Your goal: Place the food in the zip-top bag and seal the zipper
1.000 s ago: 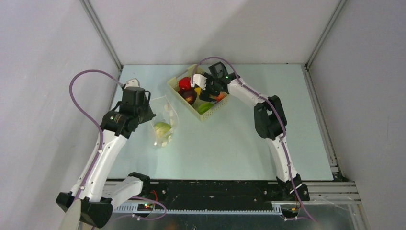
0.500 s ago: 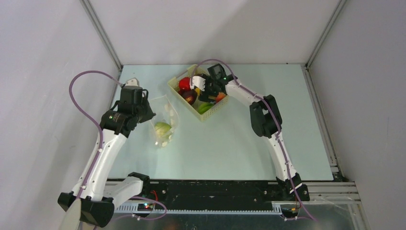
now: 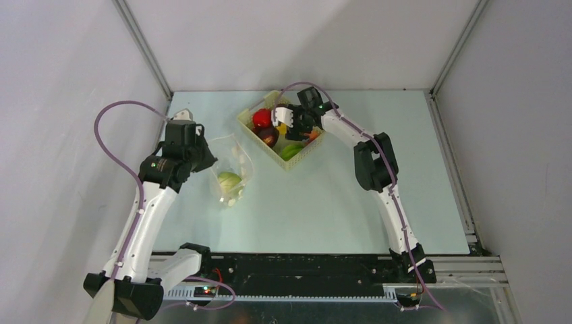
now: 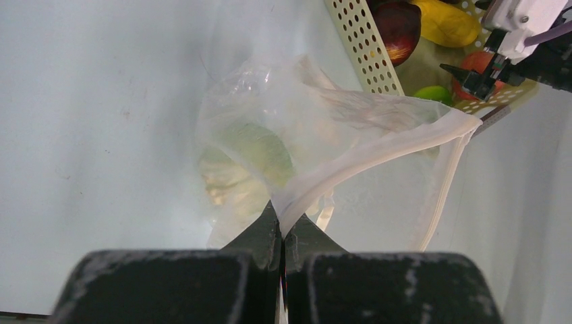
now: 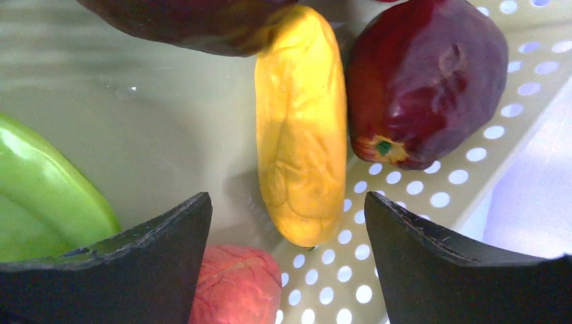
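Food is seen mostly in the pale yellow perforated basket (image 3: 295,159) at the far middle of the table (image 3: 337,202). There a yellow piece (image 5: 301,128), a dark purple piece (image 5: 425,81), a green piece (image 5: 47,182) and an orange-red piece (image 5: 236,287) are crowded together. The right gripper (image 5: 287,202) is lowered into the basket with its jaws spread wide; the yellow piece is straddled by them, but no contact can be made out and nothing is gripped. One pale green piece (image 4: 260,152) is already lying inside the zip-top bag (image 4: 337,121), which is set on the table just to the left of the basket, close beside it. One edge of the bag's mouth is lifted off the table by the left gripper (image 4: 283,233), whose jaws are closed tight on that edge. The zipper (image 4: 378,152) is seen as a whitish strip running along the lifted edge, with the other side sagging below it, so the mouth is left gaping and unsealed.
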